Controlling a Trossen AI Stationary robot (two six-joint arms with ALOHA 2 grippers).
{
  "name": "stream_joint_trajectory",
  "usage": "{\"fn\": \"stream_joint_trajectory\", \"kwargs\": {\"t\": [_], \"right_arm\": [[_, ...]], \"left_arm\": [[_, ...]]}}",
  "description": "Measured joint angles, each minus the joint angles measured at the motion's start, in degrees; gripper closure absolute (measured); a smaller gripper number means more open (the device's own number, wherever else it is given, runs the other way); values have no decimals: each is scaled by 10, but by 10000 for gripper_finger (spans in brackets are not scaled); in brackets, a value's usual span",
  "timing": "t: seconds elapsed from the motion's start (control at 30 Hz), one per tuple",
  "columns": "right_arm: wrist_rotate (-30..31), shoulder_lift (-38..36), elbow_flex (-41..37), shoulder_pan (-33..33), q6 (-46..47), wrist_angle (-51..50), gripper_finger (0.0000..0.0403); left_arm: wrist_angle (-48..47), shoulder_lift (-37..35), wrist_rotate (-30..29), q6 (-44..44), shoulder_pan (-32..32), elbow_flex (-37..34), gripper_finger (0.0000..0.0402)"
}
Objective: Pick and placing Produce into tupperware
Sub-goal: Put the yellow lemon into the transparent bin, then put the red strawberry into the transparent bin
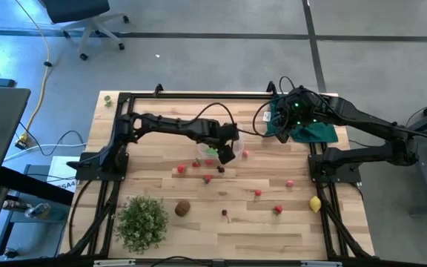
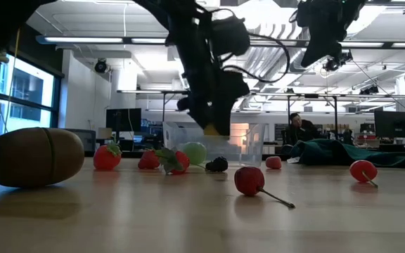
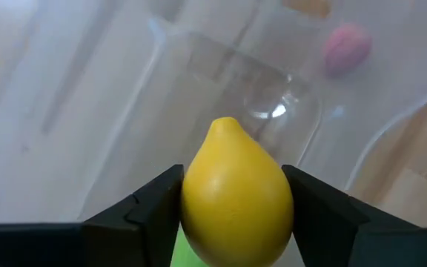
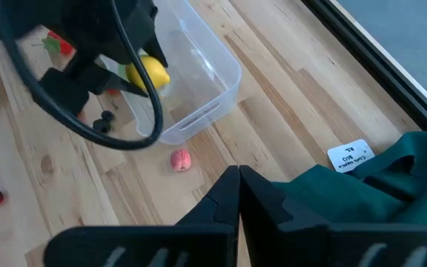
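The left gripper (image 3: 236, 204) holds a yellow lemon (image 3: 236, 196) between its two fingers (image 3: 143, 211). The lemon sits right in the middle of the jaws, touching both of them, and its pointed end sticks out forward past the fingertips. The jaws are closed on the lemon. In the right wrist view the same lemon (image 4: 148, 73) hangs over the clear plastic tub (image 4: 206, 70), inside its rim, and it does not seem to touch the bottom. In the left wrist view the wall and floor of the tub (image 3: 199, 67) are seen just behind the fruit.

The tub stands near the middle of the wooden table (image 1: 273, 222), a little toward the far side. Something green shows under the lemon in the left wrist view, but I cannot tell what it is.

The right gripper (image 4: 237, 194) is up above the dark green cloth (image 4: 391, 178) at the far right corner of the table. Its jaws are closed together and hold nothing.

A small pink fruit (image 4: 180, 159) lies on the table just beside the tub. Other red fruits (image 1: 258, 193) lie scattered about, several of them close to the tub; a brown kiwi (image 1: 182, 208) and a second lemon (image 1: 315, 204) lie on the near half, well apart from the tub.
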Motion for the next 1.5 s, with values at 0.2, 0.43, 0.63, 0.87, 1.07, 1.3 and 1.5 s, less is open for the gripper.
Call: {"fn": "stream_joint_trajectory", "kwargs": {"t": [0.2,0.43,0.63,0.87,1.07,1.3,1.5], "right_arm": [[0,0,0,0,0,0,402],[0,0,0,0,0,0,402],[0,0,0,0,0,0,402],[0,0,0,0,0,0,402],[0,0,0,0,0,0,402],[0,0,0,0,0,0,402],[0,0,0,0,0,0,402]], "left_arm": [[6,14,4,0,0,0,193],[4,14,-15,10,0,0,203],[2,14,-78,39,-13,0,185],[1,13,-93,45,-13,0,205],[1,13,-115,60,-16,0,186],[0,13,-113,60,-15,0,181],[2,13,-109,66,-15,0,184]]}}
